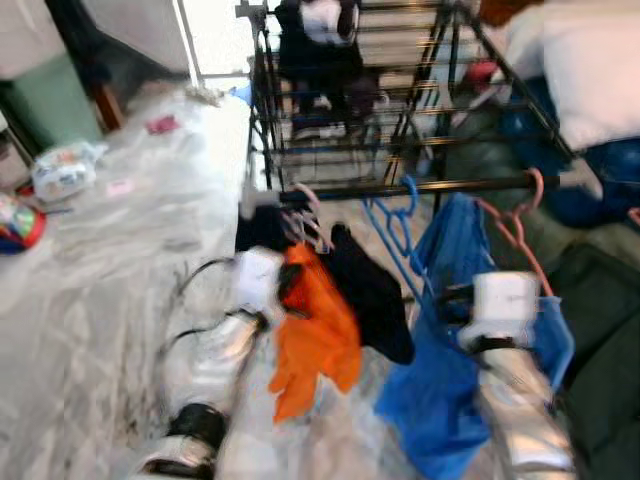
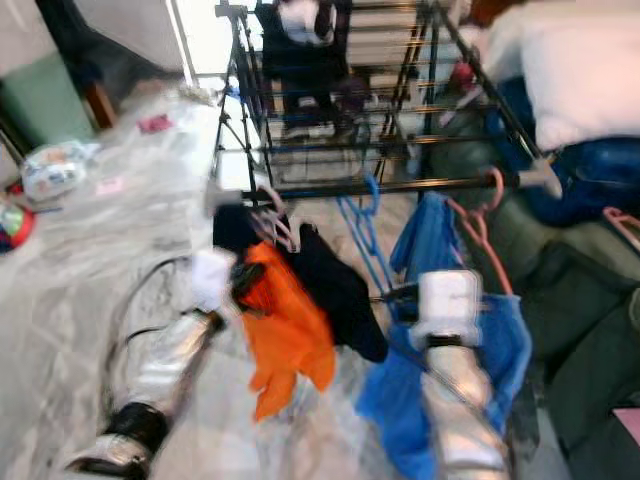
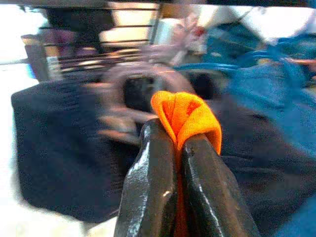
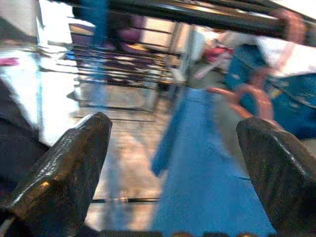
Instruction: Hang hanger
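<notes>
Orange cloth (image 3: 186,114) in left hand (image 3: 176,148), unlabelled.

Home, bedroom or laundry corner: black drying rack (image 1: 400,110) at 12 o'clock hung with clothes and hangers (image 1: 515,225), white pillow (image 1: 590,70) at 2 o'clock, marble floor (image 1: 110,280) at 9 o'clock

pale marble floor (image 1: 120,260) (glossy), bright window light behind, white pillow (image 1: 590,70) at right.

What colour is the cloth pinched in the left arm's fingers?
Bright orange cloth, pinched in the left end effector; clearest in the left wrist view.
</notes>
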### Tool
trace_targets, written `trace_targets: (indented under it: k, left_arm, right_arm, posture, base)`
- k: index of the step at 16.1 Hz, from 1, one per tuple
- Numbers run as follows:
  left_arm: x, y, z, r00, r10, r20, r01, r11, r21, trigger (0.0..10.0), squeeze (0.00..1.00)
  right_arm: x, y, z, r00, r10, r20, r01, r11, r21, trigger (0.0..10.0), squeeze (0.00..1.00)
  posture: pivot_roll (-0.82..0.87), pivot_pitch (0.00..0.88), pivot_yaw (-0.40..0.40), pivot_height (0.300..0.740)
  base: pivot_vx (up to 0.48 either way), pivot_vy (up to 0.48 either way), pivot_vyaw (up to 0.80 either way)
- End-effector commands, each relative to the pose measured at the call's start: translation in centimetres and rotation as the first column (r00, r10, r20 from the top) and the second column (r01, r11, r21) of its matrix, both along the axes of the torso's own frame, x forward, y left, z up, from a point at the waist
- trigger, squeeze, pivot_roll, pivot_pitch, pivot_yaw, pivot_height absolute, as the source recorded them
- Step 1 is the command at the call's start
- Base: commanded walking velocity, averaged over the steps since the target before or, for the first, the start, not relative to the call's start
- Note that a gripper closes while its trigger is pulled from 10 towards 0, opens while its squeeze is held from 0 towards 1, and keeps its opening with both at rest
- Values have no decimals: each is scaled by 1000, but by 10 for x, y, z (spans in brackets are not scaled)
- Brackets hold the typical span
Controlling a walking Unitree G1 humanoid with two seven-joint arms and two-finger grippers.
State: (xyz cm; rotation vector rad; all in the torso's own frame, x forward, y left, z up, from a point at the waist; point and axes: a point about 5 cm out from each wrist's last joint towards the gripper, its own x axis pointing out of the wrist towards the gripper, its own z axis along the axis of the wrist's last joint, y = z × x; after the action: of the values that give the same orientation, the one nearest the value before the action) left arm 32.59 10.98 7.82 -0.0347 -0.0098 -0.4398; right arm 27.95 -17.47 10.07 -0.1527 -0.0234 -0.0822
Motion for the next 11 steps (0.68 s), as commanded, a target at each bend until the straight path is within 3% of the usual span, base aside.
trace_targets:
  k: [1, 6, 8, 11]
  left_arm:
    - [-1, -11, 5, 999, -36, 24, 37, 999, -9, 10000, 0]
    - [-5, -16, 4, 989, -141, 36, 140, 989, 45, 10000, 0]
    - [-6, -17, 3, 981, -192, 25, 191, 980, 62, 10000, 0]
    - [-8, -14, 2, 968, -249, 14, 247, 965, 88, 10000, 0]
  right_arm:
    - [0, -9, 4, 1000, -25, 14, 25, 1000, -16, 10000, 0]
    - [5, -11, 7, 999, 27, -21, -28, 999, -42, 10000, 0]
    - [13, -15, 9, 996, 65, -58, -68, 996, -50, 10000, 0]
    - [30, -8, 11, 984, 142, -104, -148, 987, -54, 10000, 0]
  posture:
    - [-92, 80, 32, 740]
    - [-92, 102, 35, 740]
    - [-92, 114, 38, 740]
    - [-92, 135, 49, 740]
  base:
    - [0, 0, 0]
    - [0, 0, 0]
    - [0, 0, 0]
    - [0, 0, 0]
